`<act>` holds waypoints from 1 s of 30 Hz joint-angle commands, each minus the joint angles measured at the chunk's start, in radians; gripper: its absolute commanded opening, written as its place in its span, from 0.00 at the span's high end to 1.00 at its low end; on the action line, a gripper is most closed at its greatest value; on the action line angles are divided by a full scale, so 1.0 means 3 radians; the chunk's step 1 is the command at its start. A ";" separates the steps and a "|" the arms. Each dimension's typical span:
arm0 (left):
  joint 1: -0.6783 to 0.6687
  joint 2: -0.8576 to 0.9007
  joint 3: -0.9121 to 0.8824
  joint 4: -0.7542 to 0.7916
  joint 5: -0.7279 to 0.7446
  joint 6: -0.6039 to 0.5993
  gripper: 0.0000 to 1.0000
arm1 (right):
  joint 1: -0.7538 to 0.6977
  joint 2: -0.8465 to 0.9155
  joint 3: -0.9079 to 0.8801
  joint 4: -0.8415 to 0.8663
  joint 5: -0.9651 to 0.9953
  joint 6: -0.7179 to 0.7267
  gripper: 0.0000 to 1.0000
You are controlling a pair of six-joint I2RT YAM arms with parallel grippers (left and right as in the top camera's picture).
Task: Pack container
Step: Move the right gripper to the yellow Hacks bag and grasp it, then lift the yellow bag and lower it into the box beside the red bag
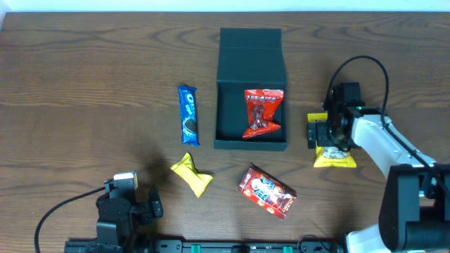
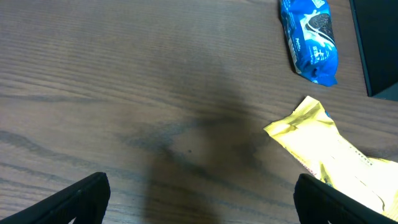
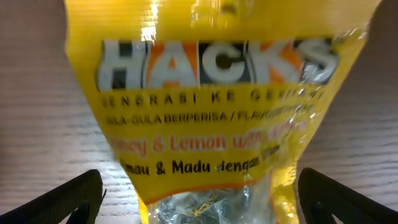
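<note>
Pictured at the back middle of the brown wood-grain tabletop (image 1: pixel 84 84): the square, dark teal-black container (image 1: pixel 250 56), lid flap laid back, with a red foil packet (image 1: pixel 263 112) lying inside. Just left of it, a blue biscuit packet (image 1: pixel 188 115); in front, a crumpled yellow wrapper (image 1: pixel 191 174) and a red printed snack pack (image 1: pixel 266 191). To the right, the right hand (image 1: pixel 318 132) spread wide over a yellow "HACKS" sweet bag (image 3: pixel 217 106), fingers either side of it, not closed on it. At the near left edge, the left hand (image 2: pixel 205 202) likewise wide open and holding nothing, above bare wood near the yellow wrapper.
</note>
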 commanded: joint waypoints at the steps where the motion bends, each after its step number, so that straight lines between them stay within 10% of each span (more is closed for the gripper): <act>1: 0.0022 -0.0019 -0.0120 -0.0071 0.0001 0.0060 0.05 | -0.0019 0.0017 -0.0086 0.0061 -0.0001 -0.0053 0.01; 7: 0.0022 -0.0019 -0.0120 -0.0071 0.0001 0.0060 0.05 | -0.0019 0.0017 -0.0117 0.0070 -0.0015 -0.0052 0.06; 13: 0.0022 -0.0019 -0.0120 -0.0071 0.0001 0.0060 0.05 | -0.0018 0.0017 -0.0117 0.0071 -0.0015 -0.0052 0.37; 30: 0.0022 -0.0019 -0.0120 -0.0071 0.0001 0.0060 0.05 | -0.0015 0.0017 -0.0117 0.0071 -0.0018 -0.0052 0.46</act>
